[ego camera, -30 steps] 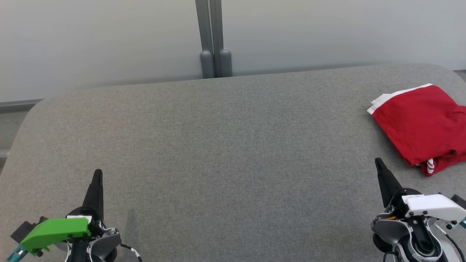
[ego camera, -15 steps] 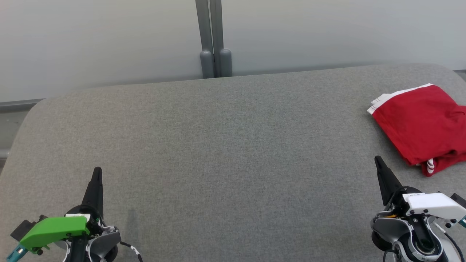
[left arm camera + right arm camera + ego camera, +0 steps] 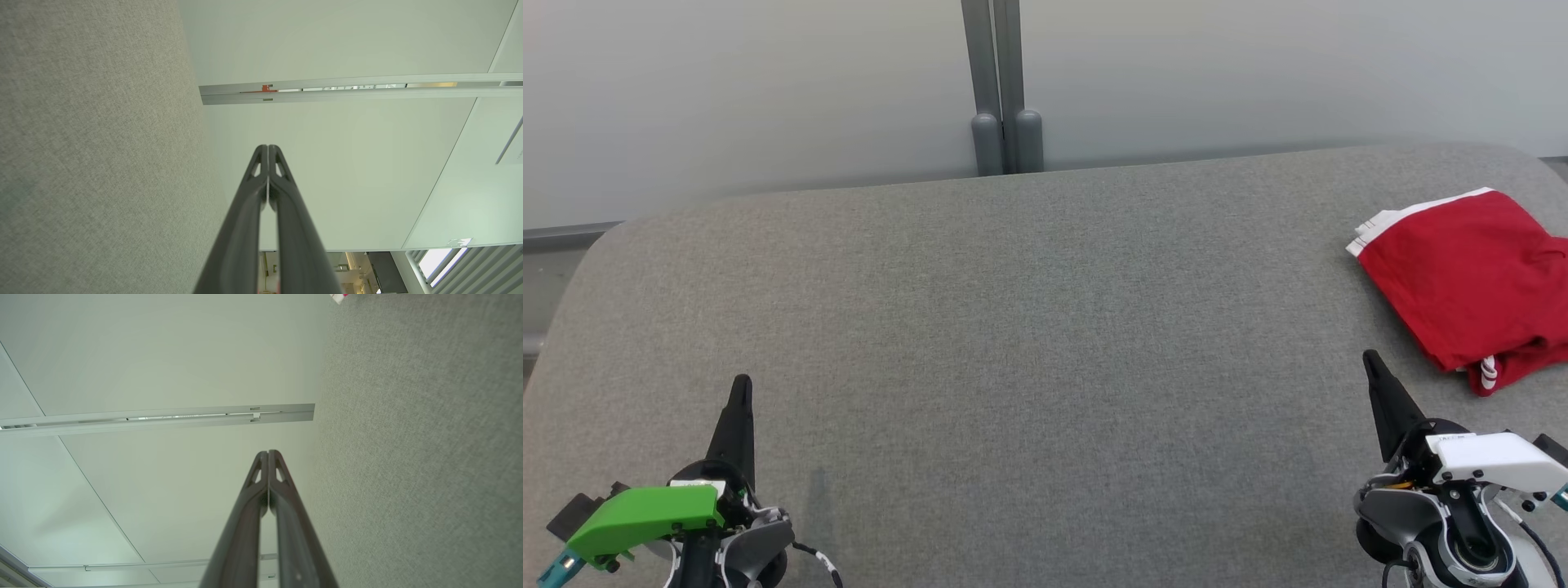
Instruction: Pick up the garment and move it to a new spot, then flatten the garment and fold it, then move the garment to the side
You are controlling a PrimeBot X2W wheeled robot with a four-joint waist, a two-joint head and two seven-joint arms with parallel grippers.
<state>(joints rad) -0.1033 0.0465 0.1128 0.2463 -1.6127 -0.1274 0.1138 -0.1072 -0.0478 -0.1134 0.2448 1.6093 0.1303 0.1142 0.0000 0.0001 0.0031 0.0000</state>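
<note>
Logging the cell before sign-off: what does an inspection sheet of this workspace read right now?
Surface: grey fabric table, rounded corners.
Job's things: red garment with white trim, loosely folded, far right, partly out of frame.
Clutter: nothing seen.
Grippers: left tool and right tool both shut, holding nothing, clear of the garment.
Cables: thin wires at both wrists.
Surroundings: pale wall panels, grey post behind the table.

We seem to be in an office or lab: pale partition panels (image 3: 727,90) and a grey metal post (image 3: 1001,73) at top, grey fabric-covered table (image 3: 1045,343) below.
</note>
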